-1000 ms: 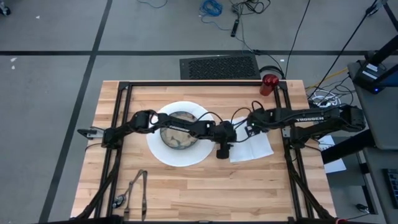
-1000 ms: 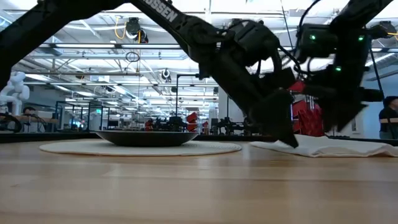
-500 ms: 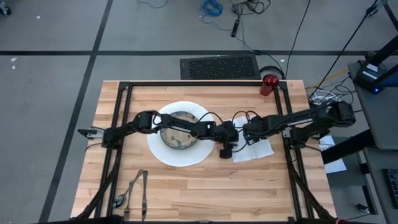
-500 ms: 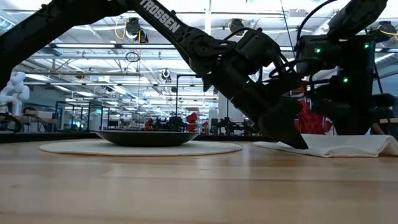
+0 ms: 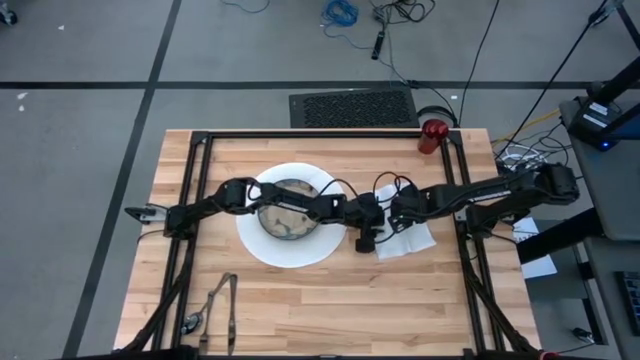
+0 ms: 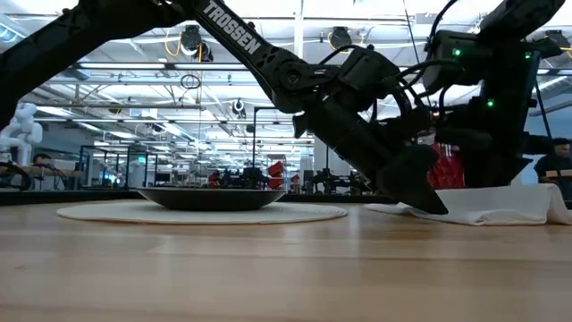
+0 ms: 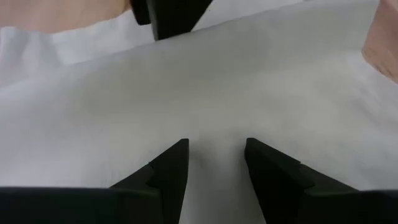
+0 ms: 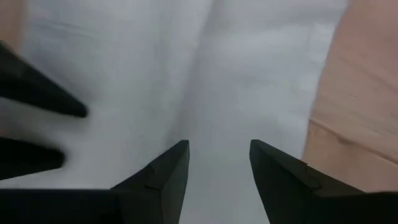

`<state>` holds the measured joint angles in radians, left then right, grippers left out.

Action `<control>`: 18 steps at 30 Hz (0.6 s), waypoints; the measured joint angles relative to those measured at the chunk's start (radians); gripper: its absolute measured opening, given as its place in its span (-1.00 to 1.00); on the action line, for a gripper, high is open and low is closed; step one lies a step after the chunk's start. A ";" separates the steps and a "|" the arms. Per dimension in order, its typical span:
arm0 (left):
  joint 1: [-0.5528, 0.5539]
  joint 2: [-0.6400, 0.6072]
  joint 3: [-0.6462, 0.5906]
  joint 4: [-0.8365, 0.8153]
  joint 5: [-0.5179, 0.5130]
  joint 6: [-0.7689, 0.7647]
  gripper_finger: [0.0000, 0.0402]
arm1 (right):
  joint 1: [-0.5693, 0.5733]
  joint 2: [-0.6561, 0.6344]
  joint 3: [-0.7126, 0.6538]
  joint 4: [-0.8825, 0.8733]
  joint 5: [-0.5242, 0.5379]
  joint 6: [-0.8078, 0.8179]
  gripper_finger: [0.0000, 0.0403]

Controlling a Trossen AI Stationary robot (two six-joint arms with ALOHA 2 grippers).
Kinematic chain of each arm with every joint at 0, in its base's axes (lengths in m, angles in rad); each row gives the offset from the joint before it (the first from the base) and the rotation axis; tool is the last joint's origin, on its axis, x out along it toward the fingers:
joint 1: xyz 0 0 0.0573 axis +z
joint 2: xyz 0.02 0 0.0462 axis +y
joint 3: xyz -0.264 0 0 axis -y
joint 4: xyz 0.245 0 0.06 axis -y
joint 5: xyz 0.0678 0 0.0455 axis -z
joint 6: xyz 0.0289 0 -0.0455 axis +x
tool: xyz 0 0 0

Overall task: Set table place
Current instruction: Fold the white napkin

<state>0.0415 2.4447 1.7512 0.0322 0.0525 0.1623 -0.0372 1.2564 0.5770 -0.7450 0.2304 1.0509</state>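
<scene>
Left wrist view shows my left end effector pressed onto the white napkin, fingers parted with bare cloth in the gap, nothing pinched. My right end effector sits the same way on the same cloth, fingers apart and holding nothing, close to the napkin's edge where the wooden surface begins. From above, the two meet over the napkin, which lies just beside the white plate carrying the patterned bowl.

I judge the step to be flattening or squaring the napkin. To do it well I should keep both tips light on the cloth and draw them apart evenly, so it spreads without bunching or sliding under the plate.

The red cup stands at the far edge and the cutlery near the front, both well apart from the setting.
</scene>
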 joint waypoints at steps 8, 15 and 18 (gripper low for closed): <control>0.005 0.001 0.000 0.011 -0.004 0.000 -0.26 | 0.000 -0.066 0.000 -0.027 -0.005 -0.014 -0.13; 0.005 0.001 0.000 0.012 -0.008 0.000 -0.26 | 0.092 -0.125 0.000 -0.030 -0.026 0.035 0.08; 0.005 0.001 0.000 0.014 -0.008 0.001 -0.26 | 0.175 -0.124 0.000 -0.011 -0.048 0.106 0.17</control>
<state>0.0463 2.4454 1.7508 0.0467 0.0441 0.1635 0.1373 1.1323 0.5770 -0.7564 0.1821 1.1573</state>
